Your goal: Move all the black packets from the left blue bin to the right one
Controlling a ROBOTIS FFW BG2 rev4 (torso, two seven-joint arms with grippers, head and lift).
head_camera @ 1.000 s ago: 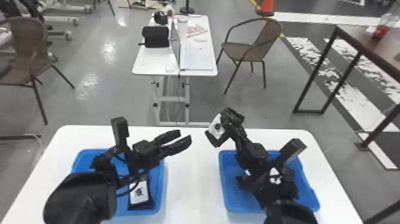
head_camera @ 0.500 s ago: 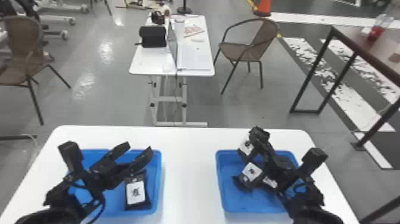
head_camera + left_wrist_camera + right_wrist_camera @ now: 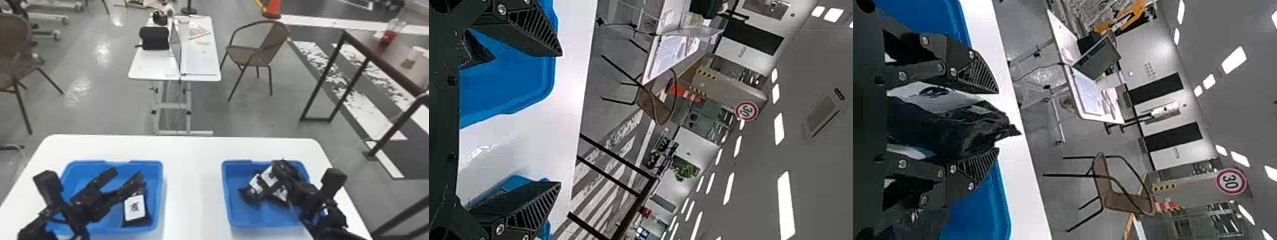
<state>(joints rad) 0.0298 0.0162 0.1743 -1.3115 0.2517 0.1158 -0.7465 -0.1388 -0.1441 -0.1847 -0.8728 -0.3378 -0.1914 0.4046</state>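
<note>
Packet released from right gripper jaws inside lower-right bin; left gripper jaws wide.

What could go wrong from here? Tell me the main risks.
The released packet may tumble sideways as the right claw draws away, as other packets lie unevenly in the right bin.

The open left claw could knock the left bin, because the packet inside lies near its side wall.
</note>
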